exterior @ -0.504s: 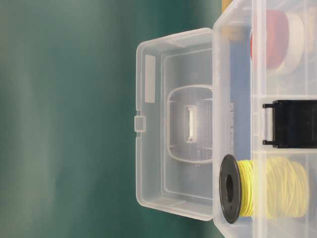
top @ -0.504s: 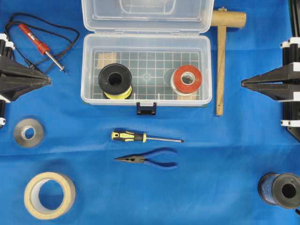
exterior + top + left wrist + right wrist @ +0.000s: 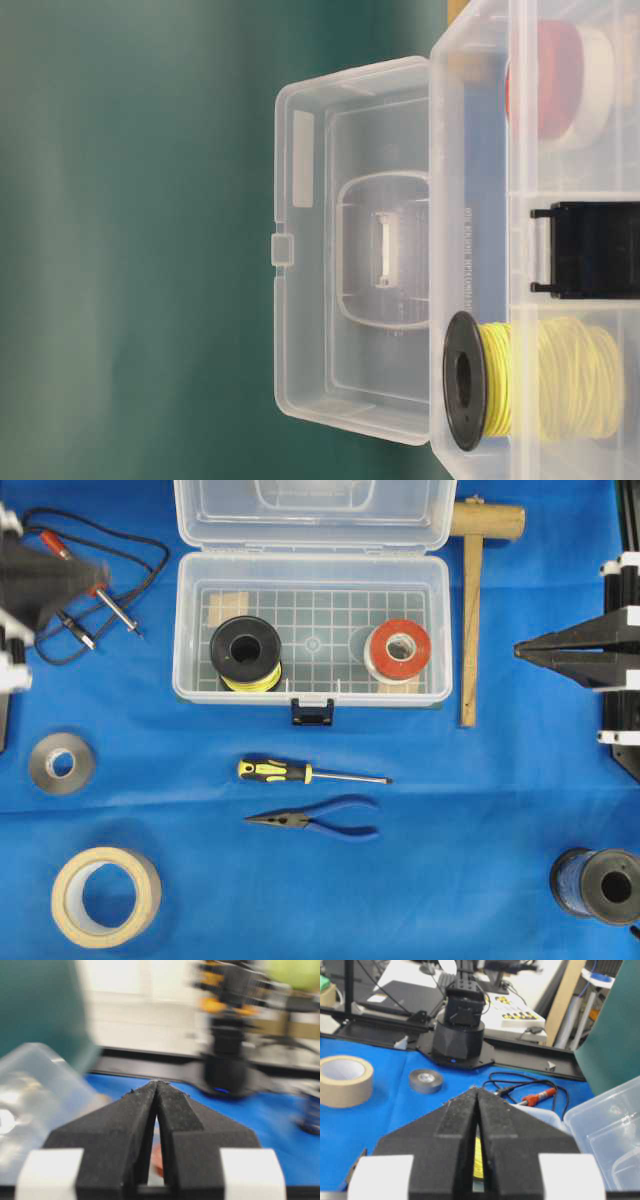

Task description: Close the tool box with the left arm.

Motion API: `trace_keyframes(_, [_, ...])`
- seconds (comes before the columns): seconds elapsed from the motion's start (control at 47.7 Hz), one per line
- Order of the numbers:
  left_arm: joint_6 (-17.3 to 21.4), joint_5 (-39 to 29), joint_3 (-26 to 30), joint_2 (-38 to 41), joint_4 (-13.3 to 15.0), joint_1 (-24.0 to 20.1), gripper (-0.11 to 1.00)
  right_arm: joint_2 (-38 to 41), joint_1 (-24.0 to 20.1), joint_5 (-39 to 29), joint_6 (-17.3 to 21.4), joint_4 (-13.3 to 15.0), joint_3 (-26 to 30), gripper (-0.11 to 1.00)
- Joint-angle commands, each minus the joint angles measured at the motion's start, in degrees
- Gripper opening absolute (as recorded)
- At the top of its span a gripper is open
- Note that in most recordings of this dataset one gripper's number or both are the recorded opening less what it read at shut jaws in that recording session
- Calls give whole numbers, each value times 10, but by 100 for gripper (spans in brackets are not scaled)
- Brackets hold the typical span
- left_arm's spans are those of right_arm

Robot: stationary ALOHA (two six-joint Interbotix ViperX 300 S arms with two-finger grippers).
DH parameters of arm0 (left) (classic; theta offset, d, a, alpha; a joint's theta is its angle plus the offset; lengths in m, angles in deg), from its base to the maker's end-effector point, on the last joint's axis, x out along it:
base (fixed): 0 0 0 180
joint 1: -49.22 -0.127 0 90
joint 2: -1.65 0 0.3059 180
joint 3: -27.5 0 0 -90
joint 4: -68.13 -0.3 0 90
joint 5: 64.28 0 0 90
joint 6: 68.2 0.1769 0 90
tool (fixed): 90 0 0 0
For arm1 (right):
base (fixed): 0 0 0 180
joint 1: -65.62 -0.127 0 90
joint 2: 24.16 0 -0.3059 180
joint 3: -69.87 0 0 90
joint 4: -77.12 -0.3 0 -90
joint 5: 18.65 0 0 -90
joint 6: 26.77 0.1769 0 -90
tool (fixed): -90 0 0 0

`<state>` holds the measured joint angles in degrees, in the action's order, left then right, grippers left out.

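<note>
A: Where does the left gripper (image 3: 95, 580) stand?

B: At the table's left edge, over the soldering iron (image 3: 92, 583); its fingers are pressed together to a wedge, gripping nothing; the right gripper (image 3: 520, 653) is likewise pressed together at the right edge.

A: And the tool box (image 3: 312, 630)?

B: Middle of the far edge; its lid (image 3: 312, 510) stands open behind it; I'd hook the wedge behind that lid and push it forward and down, slowly, so the box doesn't slide.

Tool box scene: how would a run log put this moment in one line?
tool box: lid open | left gripper: shut, beside box | right gripper: shut
</note>
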<state>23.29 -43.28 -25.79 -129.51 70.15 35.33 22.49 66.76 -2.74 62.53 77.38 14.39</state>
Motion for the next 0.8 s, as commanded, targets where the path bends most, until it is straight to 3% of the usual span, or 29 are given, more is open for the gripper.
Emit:
trace_keyframes(0.0, [8,6,29,15,1,-44,1,6,3,2,2,0,13,0])
trace_keyframes(0.105, [17,5,48,33,1,-90,16,8,4,1,2,3,13,0])
trace_keyframes(0.273, [19,-13,94,80,1,-158,65,9,8,-11,2,3,12,0])
trace_keyframes(0.378, [20,-21,134,128,1,-190,88,9,13,-15,2,3,12,0])
trace_keyframes(0.587, [25,-76,230,258,-1,-226,92,11,25,-24,1,3,11,0])
trace_keyframes(0.776, [83,-192,337,366,-1,-236,92,15,30,-36,2,3,11,0])
